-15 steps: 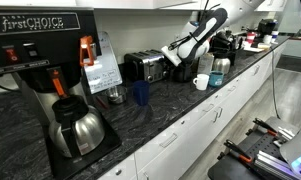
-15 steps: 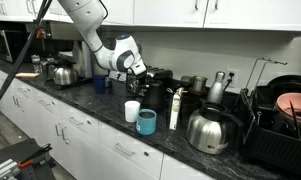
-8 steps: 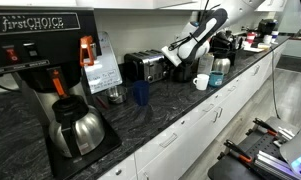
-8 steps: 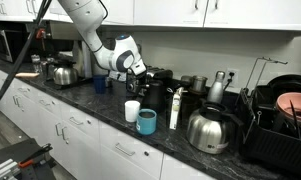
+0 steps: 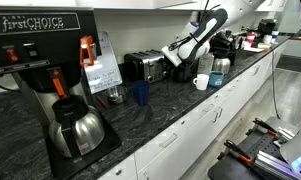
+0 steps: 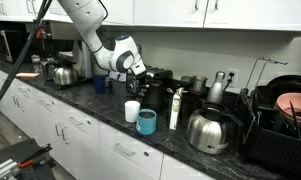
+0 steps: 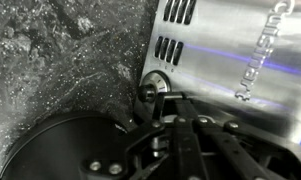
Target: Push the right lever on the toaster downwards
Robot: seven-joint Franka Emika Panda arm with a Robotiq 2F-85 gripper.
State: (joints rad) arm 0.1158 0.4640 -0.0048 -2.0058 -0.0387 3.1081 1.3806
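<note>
Gripper: black, entering the wrist view from the bottom edge, with its tips just beside the lever. The linkage is dark and blurred, but the fingers are pressed together. Browning dial: a small round steel knob on the toaster's end wall, below the vents. Toaster: low steel box with black trim, standing on the counter near the back wall. The arm meets its end from the side in both exterior views, gripper close against it. Step in hand: judged to be seating on the lever, with the press not yet made. Handling notes: place a fingertip on top of the lever, not on the polished wall beside it. Drive straight down, parallel to the wall. Keep the contact centred, since the lever sheds a tip easily. Any sideways force may slide the toaster over the counter. Obstruction: a dark round object, identity unclear, lies close beneath the gripper and may limit downward travel.
</note>
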